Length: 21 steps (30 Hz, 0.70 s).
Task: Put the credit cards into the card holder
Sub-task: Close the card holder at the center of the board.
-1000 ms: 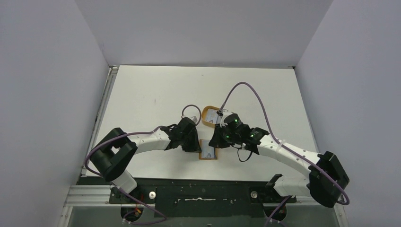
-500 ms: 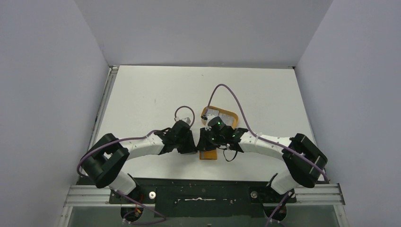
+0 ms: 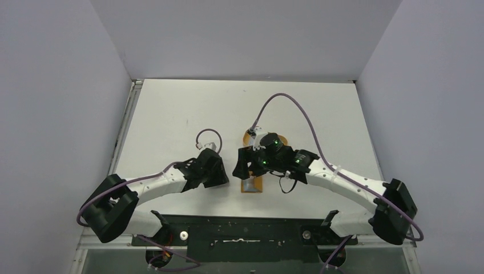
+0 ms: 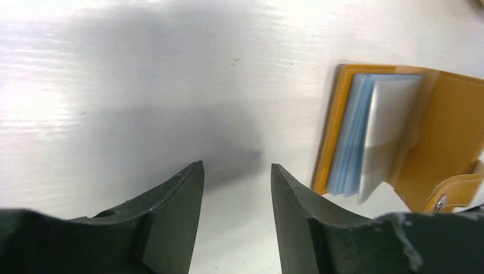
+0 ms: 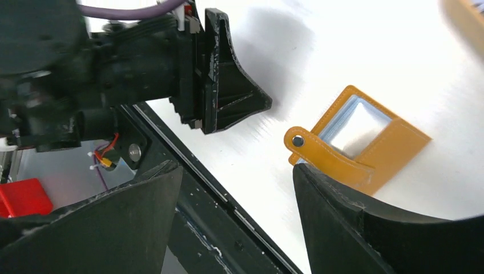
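Card holder (image 3: pixel 251 186) lay flat on the desk (image 3: pixel 182 114), near edge, about mid, w/ both arms' jaws apart from it. L wrist view showed clear plastic sleeves inside it, no cards seen in them: pale blue edges stacked, one silvery face on top, all within the tan-orange cover. R wrist view showed the same silvery face (image 5: pixel 355 129) in the cover. The closure tab (image 5: pixel 299 144) hung loose, snap not fastened.

L arm (image 3: pixel 165 182): jaws spread, only bare desk between them, just left of the holder and not touching. R arm (image 3: pixel 337 180): jaws spread wide, nothing pinched, over the holder's far side.

Judged: the inserting part looked still to come. Orange tray (image 3: pixel 247 138) sat just far of the holder, but the R arm covered most of it, so couldn't see clearly the cards still there. Once those were in, prob only closing the flap and snapping the tab would remain, if that's wanted at all.
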Available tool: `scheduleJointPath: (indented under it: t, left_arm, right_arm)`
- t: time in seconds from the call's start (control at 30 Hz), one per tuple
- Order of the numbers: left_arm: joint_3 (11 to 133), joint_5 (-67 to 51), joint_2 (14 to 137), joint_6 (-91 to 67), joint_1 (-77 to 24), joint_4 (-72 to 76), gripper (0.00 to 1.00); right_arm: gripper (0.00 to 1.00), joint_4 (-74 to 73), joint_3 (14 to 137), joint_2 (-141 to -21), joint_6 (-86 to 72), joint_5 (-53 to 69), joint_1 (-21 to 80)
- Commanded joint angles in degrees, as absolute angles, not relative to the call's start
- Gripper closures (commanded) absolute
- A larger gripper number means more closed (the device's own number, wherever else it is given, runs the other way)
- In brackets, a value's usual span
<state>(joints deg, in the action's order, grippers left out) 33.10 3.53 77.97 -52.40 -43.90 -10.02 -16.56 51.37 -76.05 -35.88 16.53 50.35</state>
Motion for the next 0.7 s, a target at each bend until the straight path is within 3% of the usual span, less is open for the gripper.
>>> scheduleJointPath:
  t: [0.0,0.17,0.23,0.3,0.37,0.47,0.67]
  left_arm:
    - [31.90,8.88,72.88,-52.70,-43.24,-16.21,0.54]
    - [31.48,13.02,65.04,-52.74,-43.03,-18.82,0.48]
    - [31.71,13.73,62.40,-52.57,-42.90,-19.97,0.47]
    - [31.46,13.21,60.26,-52.37,-42.67,-19.64,0.43]
    - [30.93,11.66,58.77,-51.77,-42.37,-17.62,0.39]
    - [30.32,8.55,58.28,-51.12,-41.74,-13.61,0.31]
    - [29.14,2.14,60.71,-50.89,-40.98,-5.72,0.25]
  right_arm:
    - [0.27,-22.93,52.84,-67.82,-31.85,11.49,49.19]
    - [0.37,-23.80,47.74,-64.13,-32.35,4.91,47.22]
    - [0.51,-22.46,44.86,-62.94,-33.35,2.42,46.19]
    - [0.72,-21.31,42.61,-63.26,-33.98,2.35,44.86]
    - [0.84,-20.70,41.90,-65.32,-33.91,2.66,44.17]
    - [0.89,-17.42,41.70,-69.92,-33.48,4.40,44.43]
    - [0.89,-11.21,44.81,-80.84,-33.89,6.46,48.33]
